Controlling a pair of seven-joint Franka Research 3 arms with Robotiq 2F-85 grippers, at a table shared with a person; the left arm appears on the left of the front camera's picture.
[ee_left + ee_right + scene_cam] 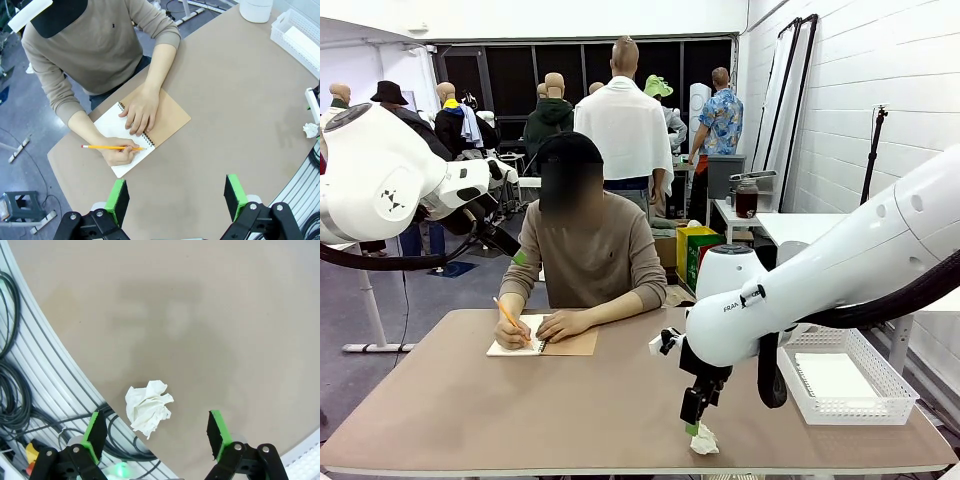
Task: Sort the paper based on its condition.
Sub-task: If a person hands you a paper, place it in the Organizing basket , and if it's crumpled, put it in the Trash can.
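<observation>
Front view: hanging right fingers [693,420] tip-down, just beside crumpled paper [704,439] on table [570,400].
Left wrist view: holding left fingers [118,197] spread, well apart from the ball lying far off to one side.
Right wrist view: straddling it with spread tips, it sitting nearer one pad; showing no long axis.

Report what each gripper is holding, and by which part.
Nothing is held. The left gripper is open above the table. The right gripper is open over a crumpled paper ball, with both pads clear of it.
</observation>
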